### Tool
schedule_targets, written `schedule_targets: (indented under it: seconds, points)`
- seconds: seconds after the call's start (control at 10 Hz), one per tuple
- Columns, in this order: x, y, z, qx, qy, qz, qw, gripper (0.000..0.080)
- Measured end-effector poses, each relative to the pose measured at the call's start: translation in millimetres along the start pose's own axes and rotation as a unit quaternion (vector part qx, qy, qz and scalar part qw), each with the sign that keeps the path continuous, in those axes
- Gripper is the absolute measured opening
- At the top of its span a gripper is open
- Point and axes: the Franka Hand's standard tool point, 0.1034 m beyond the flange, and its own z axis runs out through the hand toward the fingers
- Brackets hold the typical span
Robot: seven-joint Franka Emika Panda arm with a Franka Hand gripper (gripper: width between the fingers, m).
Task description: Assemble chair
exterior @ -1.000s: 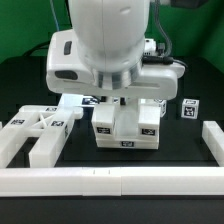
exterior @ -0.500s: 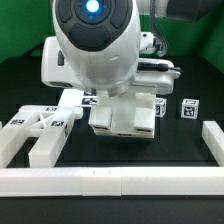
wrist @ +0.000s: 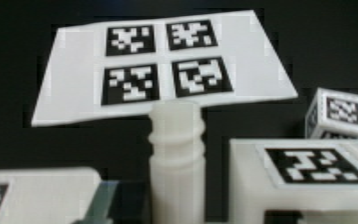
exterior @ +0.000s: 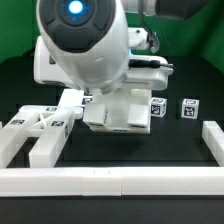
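Exterior view, chair parts, glossy white and not yet joined into one piece, on the black table point(exterior: 185, 135). The seat block point(exterior: 122, 112) is tilted at mid-table directly under the arm point(exterior: 85, 45), whose body covers its upper side. To the exterior view's left lies a tagged cluster of slabs and leg bars point(exterior: 40, 130), packed close together just behind the front border rail point(exterior: 110, 181). To the exterior view's right I count two small tagged pieces, the nearer cube point(exterior: 157, 104) just beside the seat block and the farther cube point(exterior: 190, 107) apart from it. The side border rail point(exterior: 213, 140) closes the exterior view's right edge. In the wrist view I list a white collared post point(wrist: 172, 165) through the middle, a tagged white block point(wrist: 309, 168) just beside it, a small tagged piece point(wrist: 341, 110) beyond that block, and a tagged corner part point(wrist: 25, 195). The marker board point(wrist: 149, 65), flat with four tags, lies beyond the post. The gripper's jaws are partly open. Its fingers clamp the seat block.
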Motion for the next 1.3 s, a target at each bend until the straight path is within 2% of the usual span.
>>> schedule_targets:
  seconds: [0.1, 0.2, 0.5, 0.6, 0.7, 0.8, 0.9, 1.2, 1.3]
  points:
    - [2.9, 3.3, 3.4, 0.002, -0.031, 0.005, 0.999, 0.0253]
    - [12.2, 5.5, 2.5, 0.0, -0.025, 0.006, 1.0, 0.0253]
    - [14.1, 6.2, 3.4, 0.0, -0.023, 0.008, 1.0, 0.0253]
    - [14.4, 6.6, 3.5, 0.0, -0.023, 0.008, 1.0, 0.0445]
    - [15.5, 8.2, 3.6, 0.001, -0.023, 0.009, 1.0, 0.0445]
    - [18.0, 11.9, 4.2, 0.003, -0.024, 0.011, 1.0, 0.0591]
    - [24.5, 16.3, 3.6, 0.004, -0.023, 0.014, 1.0, 0.0639]
    - [42.1, 28.7, 3.0, 0.007, -0.02, 0.019, 1.0, 0.0649]
    - [42.6, 30.4, 2.8, 0.009, -0.02, 0.02, 1.0, 0.0649]
